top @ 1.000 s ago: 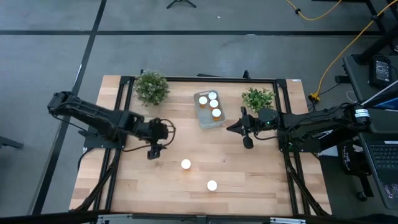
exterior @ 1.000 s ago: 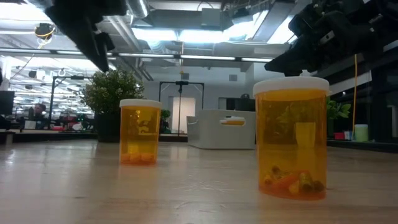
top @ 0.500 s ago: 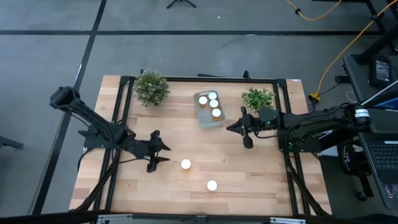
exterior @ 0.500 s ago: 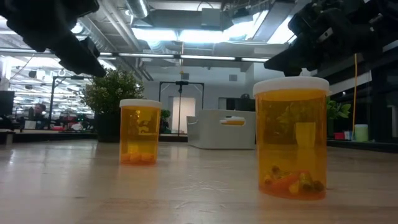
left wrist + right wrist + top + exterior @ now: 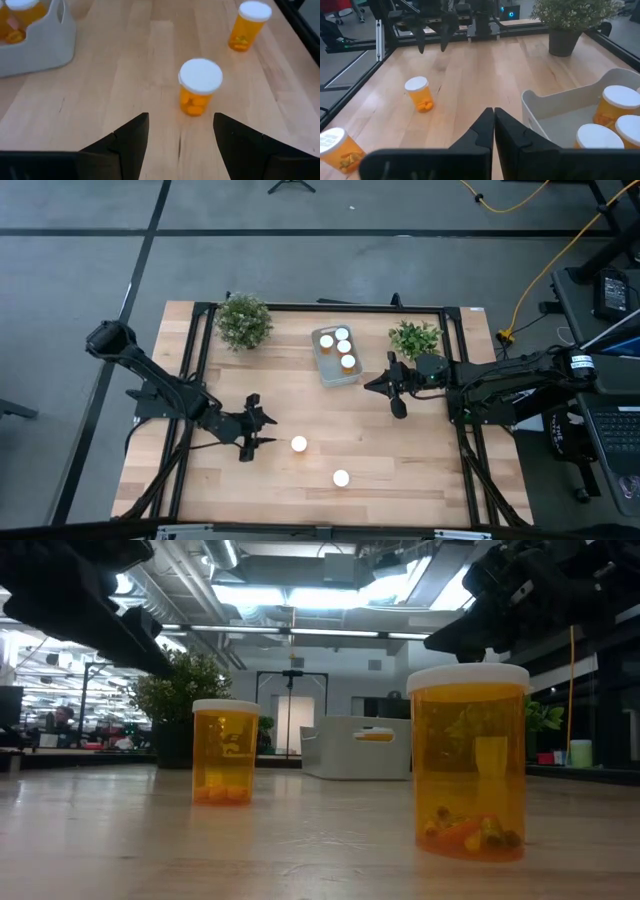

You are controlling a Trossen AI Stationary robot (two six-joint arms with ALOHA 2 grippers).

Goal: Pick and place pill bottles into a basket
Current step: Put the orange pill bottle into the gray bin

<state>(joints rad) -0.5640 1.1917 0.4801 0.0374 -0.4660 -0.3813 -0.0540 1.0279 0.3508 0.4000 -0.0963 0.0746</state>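
Note:
Two orange pill bottles with white caps stand upright on the table: one [image 5: 298,444] right of my left gripper, also in the left wrist view [image 5: 199,87], and one [image 5: 341,478] nearer the near edge. The pale basket [image 5: 335,372] at the table's far middle holds several more bottles [image 5: 344,346]. My left gripper [image 5: 257,433] is open and empty, its fingers pointing at the first bottle from the left, a short way off [image 5: 180,135]. My right gripper [image 5: 374,385] is shut and empty [image 5: 493,122], just right of the basket [image 5: 555,107].
Two potted plants stand at the far side, one [image 5: 243,320] left of the basket and one [image 5: 415,338] right of it, close to my right arm. Bare wood lies between the two loose bottles and the basket.
My left gripper has gone toward the table's near edge and lower, ending level with the loose bottle beside it, open throughout. My right arm and the bottles have kept still.

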